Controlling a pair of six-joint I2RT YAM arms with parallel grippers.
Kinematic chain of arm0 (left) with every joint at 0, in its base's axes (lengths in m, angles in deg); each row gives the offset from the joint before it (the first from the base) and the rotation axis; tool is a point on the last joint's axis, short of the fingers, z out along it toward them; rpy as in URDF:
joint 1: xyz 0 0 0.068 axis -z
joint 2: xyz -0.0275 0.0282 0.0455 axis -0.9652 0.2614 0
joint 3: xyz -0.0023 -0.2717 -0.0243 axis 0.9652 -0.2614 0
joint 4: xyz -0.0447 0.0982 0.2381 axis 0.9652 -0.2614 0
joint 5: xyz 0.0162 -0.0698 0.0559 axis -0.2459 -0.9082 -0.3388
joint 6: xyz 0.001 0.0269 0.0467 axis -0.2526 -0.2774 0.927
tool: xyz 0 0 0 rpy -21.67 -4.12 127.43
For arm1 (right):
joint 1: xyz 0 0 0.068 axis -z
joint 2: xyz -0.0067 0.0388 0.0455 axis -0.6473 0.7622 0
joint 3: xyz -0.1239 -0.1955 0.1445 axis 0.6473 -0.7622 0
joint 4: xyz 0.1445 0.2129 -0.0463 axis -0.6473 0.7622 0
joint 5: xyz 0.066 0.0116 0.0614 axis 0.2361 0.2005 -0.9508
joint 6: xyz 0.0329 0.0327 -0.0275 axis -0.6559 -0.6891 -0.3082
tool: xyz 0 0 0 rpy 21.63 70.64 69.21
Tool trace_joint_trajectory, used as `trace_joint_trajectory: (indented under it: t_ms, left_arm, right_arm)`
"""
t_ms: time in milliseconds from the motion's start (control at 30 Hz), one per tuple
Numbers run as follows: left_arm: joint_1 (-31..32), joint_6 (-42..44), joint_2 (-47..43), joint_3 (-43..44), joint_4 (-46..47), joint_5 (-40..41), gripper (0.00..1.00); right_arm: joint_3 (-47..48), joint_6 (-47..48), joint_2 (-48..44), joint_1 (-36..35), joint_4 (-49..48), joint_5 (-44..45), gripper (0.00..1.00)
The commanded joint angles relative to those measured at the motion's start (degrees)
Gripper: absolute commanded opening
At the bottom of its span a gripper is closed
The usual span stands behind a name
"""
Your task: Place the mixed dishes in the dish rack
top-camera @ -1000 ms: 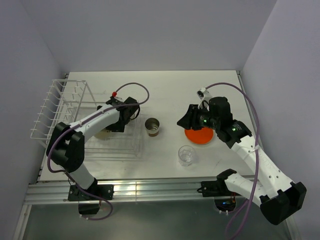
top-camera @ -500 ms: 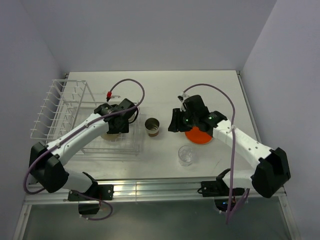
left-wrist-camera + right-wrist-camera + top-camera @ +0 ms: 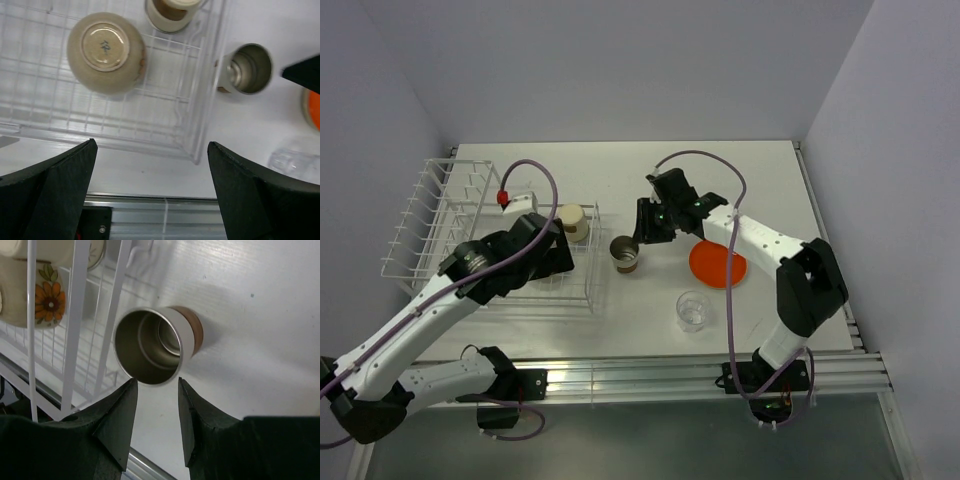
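Currently: dishes partly racked

Nearest, a small clear glass [image 3: 693, 310] is standing on the tabletop [image 3: 760, 190]. Beyond it, the orange plate [image 3: 718, 265] is lying flat. A small cup [image 3: 625, 253] is standing just beside the dish rack [image 3: 440, 210]. The right gripper [image 3: 157, 382], part-open and empty, is hovering close to it. The left gripper [image 3: 151, 142], spread wide and empty, is hanging over the basket, where an upturned bowl [image 3: 106, 52] and a second cup [image 3: 573, 222] are sitting.
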Motion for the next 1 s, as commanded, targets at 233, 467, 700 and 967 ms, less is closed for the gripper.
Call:
trace_joint_trajectory:
  t_ms: [233, 467, 700, 967]
  left_arm:
    - [0.43, 0.84, -6.00, -0.09, 9.95, -8.88, 0.99]
    - [0.60, 1.55, -6.88, 0.88, 10.92, -10.55, 0.99]
    - [0.51, 1.55, -7.32, -0.35, 12.67, -11.69, 0.99]
    - [0.60, 4.89, -7.49, -5.09, 26.46, -24.50, 0.99]
  right_arm:
    - [9.90, -2.24, 11.48, -3.23, 2.42, 8.37, 0.44]
    - [10.78, -1.98, 14.21, -5.25, 3.38, 12.94, 0.43]
    - [10.78, -2.24, 12.39, -5.95, 3.65, 15.22, 0.00]
    - [5.78, -2.33, -3.08, -5.08, 5.06, 9.21, 0.00]
